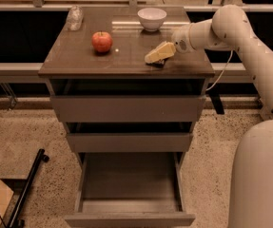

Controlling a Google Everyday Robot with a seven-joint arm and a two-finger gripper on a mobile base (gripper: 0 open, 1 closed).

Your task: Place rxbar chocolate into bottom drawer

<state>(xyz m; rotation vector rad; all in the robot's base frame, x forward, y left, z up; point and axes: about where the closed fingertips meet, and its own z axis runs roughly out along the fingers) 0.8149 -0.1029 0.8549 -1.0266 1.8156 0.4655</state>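
Note:
My gripper is low over the right side of the cabinet top, its pale tip pointing left and touching or nearly touching the surface. A thin dark sliver shows just under it; it may be the rxbar chocolate, mostly hidden by the gripper. The bottom drawer is pulled far out below, and its inside is bare. The gripper is well above and behind the drawer.
A red apple sits left of the gripper and a white bowl behind it. A clear crumpled bottle lies at the back left corner. The two upper drawers stick out slightly. A black bar lies on the floor on the left.

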